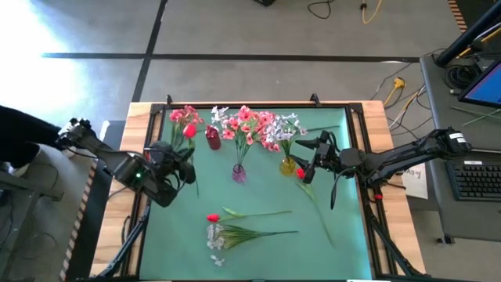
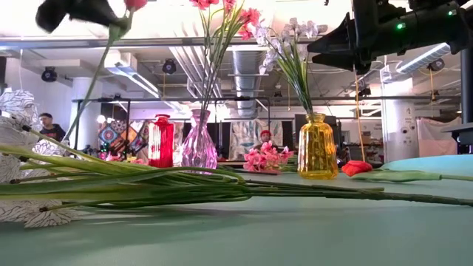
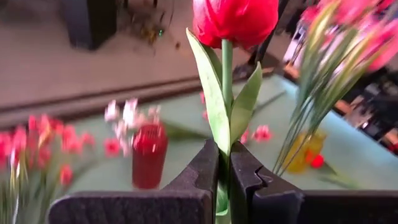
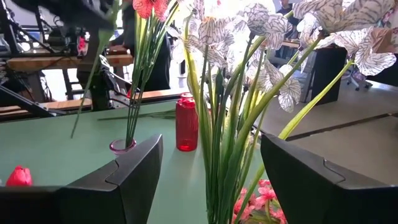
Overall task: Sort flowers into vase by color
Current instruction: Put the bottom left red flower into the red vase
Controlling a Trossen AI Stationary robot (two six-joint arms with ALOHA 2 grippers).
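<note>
Left hand (image 3: 225, 180) pinching red tulip (image 3: 235, 18) upright for dropping into red vase (image 1: 213, 139), upper left; right hand (image 1: 307, 162) spread around white spray (image 4: 249, 81), releasing.

A green mat (image 1: 344, 251) covers the wooden table (image 1: 380, 117); a keyboard (image 1: 476, 182) lies well aside.

Red tulip (image 3: 235, 18) upright, stem pinched; white sprays (image 1: 216, 236) lying flat.

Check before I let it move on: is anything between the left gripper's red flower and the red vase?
Nothing visible: the left gripper holds the red tulip-like flower upright, and the red ribbed glass vase stands beyond, unobstructed.
</note>
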